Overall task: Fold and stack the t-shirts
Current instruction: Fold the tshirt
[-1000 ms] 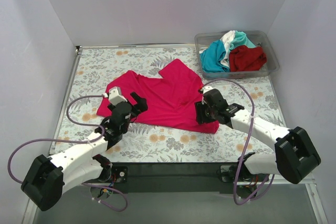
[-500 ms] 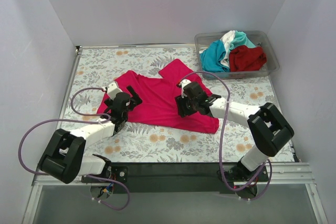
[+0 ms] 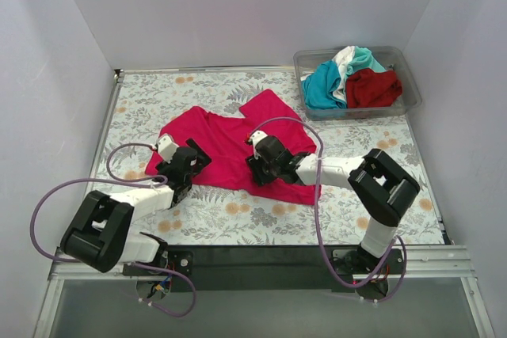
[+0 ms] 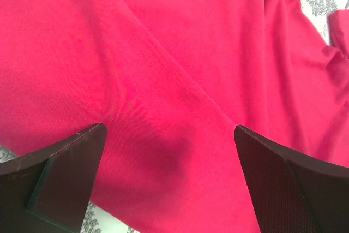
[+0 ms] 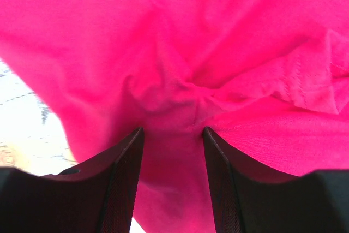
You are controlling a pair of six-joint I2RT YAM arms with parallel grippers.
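A magenta-pink t-shirt (image 3: 238, 140) lies spread flat on the floral table. My left gripper (image 3: 196, 160) is over its near-left part, jaws wide open with flat cloth (image 4: 180, 80) between them, near the hem (image 4: 169, 129). My right gripper (image 3: 255, 165) is at the shirt's near hem. Its jaws (image 5: 170, 132) are part open around a puckered fold of pink cloth (image 5: 180, 94). The teal shirt (image 3: 323, 85), the white shirt (image 3: 344, 59) and the dark red shirt (image 3: 372, 87) lie bunched in the clear plastic bin (image 3: 412, 96).
The bin stands at the table's back right corner. White walls close in the left, back and right sides. Bare floral tabletop (image 3: 261, 215) shows in front of the shirt. Purple cables loop off both arms.
My right gripper has moved left across the shirt to its near hem with its jaws still part open around a fold. My left gripper has reached forward and down onto the shirt's left part.
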